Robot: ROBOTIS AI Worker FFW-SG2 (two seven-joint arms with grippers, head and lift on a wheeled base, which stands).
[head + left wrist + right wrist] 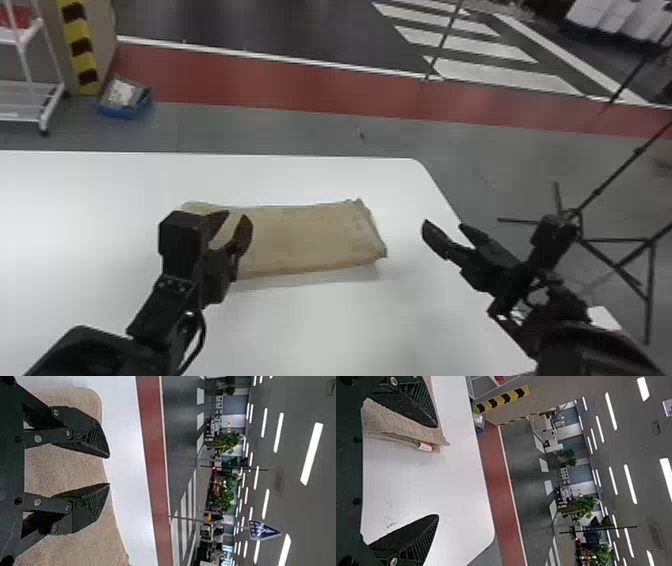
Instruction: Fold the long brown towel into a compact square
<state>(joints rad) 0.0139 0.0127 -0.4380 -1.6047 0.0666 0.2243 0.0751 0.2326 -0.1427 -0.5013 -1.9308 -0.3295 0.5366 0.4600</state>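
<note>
ceiling lights are glowing white in both wrist views. in the head view, the table is shining brightly toward the left, and a soft shadow is edging the towel's near side.

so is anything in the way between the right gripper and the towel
Nothing visible stands in the way. In the head view, the right gripper is open off the right end of the brown towel, with just a stretch of white table showing between them.
</note>
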